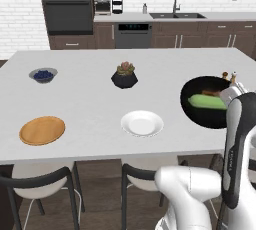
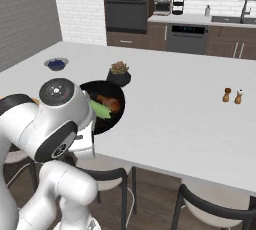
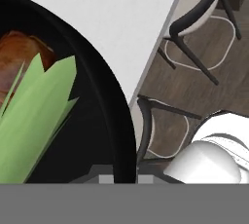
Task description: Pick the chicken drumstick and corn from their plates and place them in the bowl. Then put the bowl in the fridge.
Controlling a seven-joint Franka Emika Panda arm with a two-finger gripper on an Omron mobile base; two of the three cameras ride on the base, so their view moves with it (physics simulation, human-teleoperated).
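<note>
The black bowl (image 1: 190,111) (image 2: 116,116) (image 3: 104,96) is at the counter's near edge, to the right of the white plate (image 1: 142,123). Inside it lie the green corn (image 1: 206,101) (image 2: 100,109) (image 3: 34,121) and the reddish-brown chicken drumstick (image 1: 214,93) (image 2: 109,101) (image 3: 17,57). My gripper (image 3: 124,178) is shut on the bowl's rim, which runs down between the fingertips in the hand view, with the floor visible beyond it. The orange-brown plate (image 1: 42,130) and the white plate both lie bare. The fridge is out of view.
A black succulent pot (image 1: 124,76) (image 2: 119,74) and a small bowl of blueberries (image 1: 43,75) (image 2: 56,64) stand farther back on the counter (image 1: 85,99). Salt and pepper shakers (image 2: 232,95) are to the right. Chairs (image 1: 40,184) (image 3: 194,28) stand under the near edge.
</note>
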